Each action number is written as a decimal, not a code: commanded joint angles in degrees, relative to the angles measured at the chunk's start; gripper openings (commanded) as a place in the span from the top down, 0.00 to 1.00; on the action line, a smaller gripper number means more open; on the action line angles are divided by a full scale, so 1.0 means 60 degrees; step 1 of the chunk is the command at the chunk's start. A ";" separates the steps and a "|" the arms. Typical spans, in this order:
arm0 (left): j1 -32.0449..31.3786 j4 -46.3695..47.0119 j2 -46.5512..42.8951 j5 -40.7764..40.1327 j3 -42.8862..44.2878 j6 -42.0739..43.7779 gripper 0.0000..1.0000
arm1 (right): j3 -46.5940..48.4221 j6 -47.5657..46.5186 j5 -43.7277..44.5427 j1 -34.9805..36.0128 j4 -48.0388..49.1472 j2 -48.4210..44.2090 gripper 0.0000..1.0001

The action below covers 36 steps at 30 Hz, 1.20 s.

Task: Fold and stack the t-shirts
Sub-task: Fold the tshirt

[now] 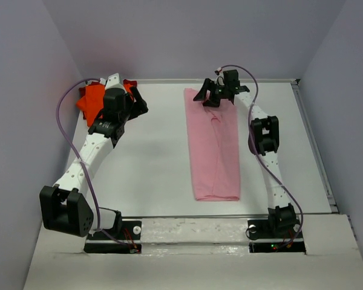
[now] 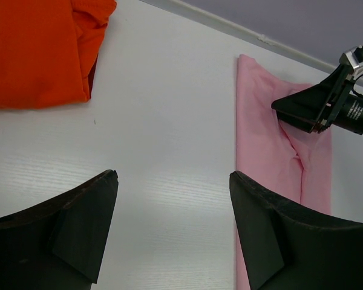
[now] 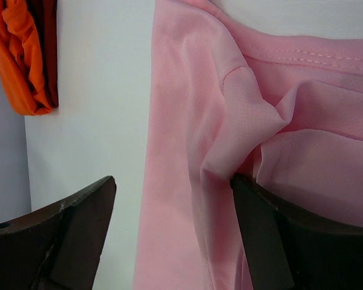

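Your right gripper is spread wide over the far end of the pink t-shirt with nothing pinched. One finger sits right at a puckered ridge in the cloth, which I'd guess is your grab point for the next fold. That shirt is already a long narrow strip running near to far on the right half of the table, so folding it end to end looks like what's left. Your left gripper is just as wide and holding nothing, hanging over bare table at the far left. Just beside it is the orange t-shirt, with a dark red t-shirt peeking out along its edge, so that's probably the stack spot.
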 commanded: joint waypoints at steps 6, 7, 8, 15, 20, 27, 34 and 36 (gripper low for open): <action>-0.0043 0.0297 0.0083 0.0173 0.0004 0.0076 0.16 | 0.0148 -0.0948 0.0356 0.0130 -0.0470 -0.2446 0.16; -0.0043 0.0297 0.0083 0.0188 -0.0011 0.0076 0.16 | -0.0101 -0.1081 0.0444 0.0130 -0.0529 -0.2841 0.16; -0.0043 0.0297 0.0068 0.0188 -0.0011 0.0076 0.16 | -0.0393 -0.1285 0.0880 0.0377 -0.0791 -0.3280 0.16; -0.0043 0.0326 0.0112 0.0290 0.0003 0.0061 0.16 | -0.4961 -0.3686 0.4586 0.2147 -0.1305 -0.8096 0.15; -0.0043 0.0370 0.0170 0.0554 -0.0011 0.0003 0.16 | -0.8637 -0.4291 0.7391 0.3394 -0.1570 -1.0517 0.18; -0.0043 0.0443 0.0214 0.0745 -0.0026 -0.0071 0.16 | -1.2655 -0.3604 0.9888 0.5894 -0.2152 -1.2950 0.18; -0.0043 0.0473 0.0229 0.1082 -0.0040 -0.0085 0.16 | -1.3726 -0.1657 1.1635 0.8855 -0.3708 -1.2369 0.19; -0.0043 0.0473 0.0273 0.1038 -0.0070 -0.0071 0.16 | -1.3610 -0.1173 1.1899 0.9313 -0.4233 -1.2104 0.18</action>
